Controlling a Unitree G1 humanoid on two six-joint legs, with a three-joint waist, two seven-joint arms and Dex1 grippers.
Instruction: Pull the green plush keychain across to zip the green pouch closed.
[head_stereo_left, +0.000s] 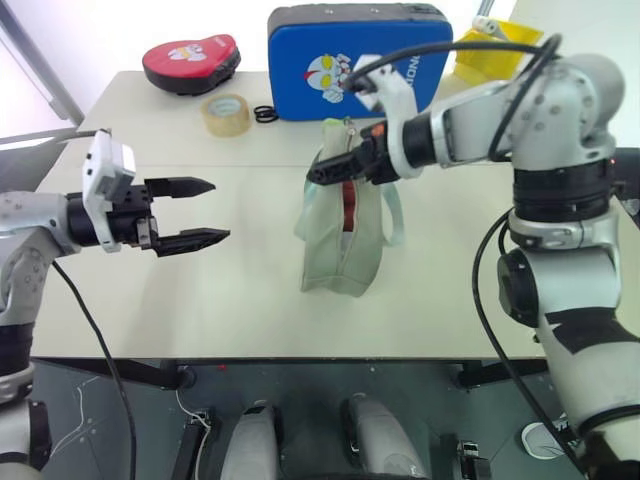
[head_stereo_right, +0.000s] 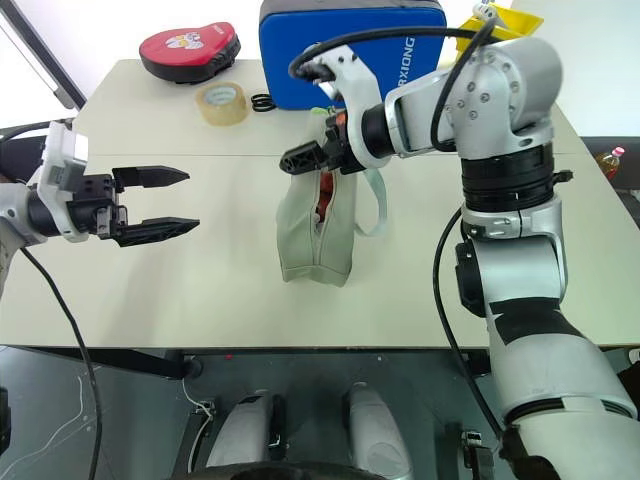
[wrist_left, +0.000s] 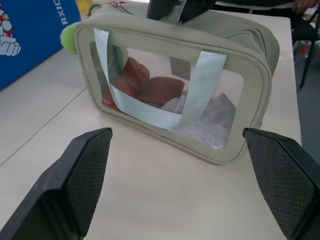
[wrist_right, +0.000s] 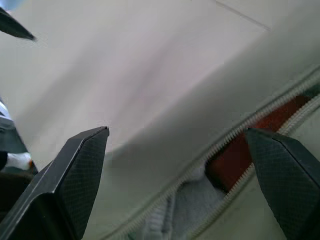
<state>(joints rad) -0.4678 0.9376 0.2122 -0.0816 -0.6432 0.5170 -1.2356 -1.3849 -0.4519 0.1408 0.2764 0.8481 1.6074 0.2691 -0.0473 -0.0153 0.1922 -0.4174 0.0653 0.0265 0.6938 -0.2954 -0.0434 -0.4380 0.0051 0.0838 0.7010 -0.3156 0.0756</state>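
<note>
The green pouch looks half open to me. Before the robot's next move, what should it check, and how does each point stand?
1. Green pouch upright on the table: ok.
2. Zipper closed: not ok; red contents show through the gap.
3. Green plush keychain located at the pouch's far end: ok.
4. Right pincer open above the pouch top: ok.
5. Right pincer on the keychain: not ok, nothing gripped.
6. Left pincer open, beside the pouch and apart from it: ok.
</note>
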